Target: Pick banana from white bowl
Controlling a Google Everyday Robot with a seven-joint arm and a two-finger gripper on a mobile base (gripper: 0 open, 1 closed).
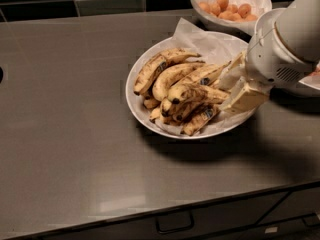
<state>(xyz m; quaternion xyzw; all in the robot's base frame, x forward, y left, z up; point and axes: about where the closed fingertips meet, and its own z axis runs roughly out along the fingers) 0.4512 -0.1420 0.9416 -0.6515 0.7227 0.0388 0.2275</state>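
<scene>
The white bowl [132,98], lined with crinkled white paper, sits on the grey counter and holds several bananas. The overripe, brown-streaked banana [196,95] lies across the pile, its right end pointing at my gripper. My gripper [231,86] reaches in over the bowl's right rim. Its cream fingers [246,98] stand apart, one above and one below the banana's right end. I cannot tell whether they touch it. Cleaner yellow bananas with blue stickers [161,69] lie to the left of it.
A white bowl of small orange fruits [227,6] stands at the back right. Another white dish [314,80] shows at the right edge, mostly hidden behind my arm. The counter's front edge, with a drawer handle [174,223] below it, runs along the bottom.
</scene>
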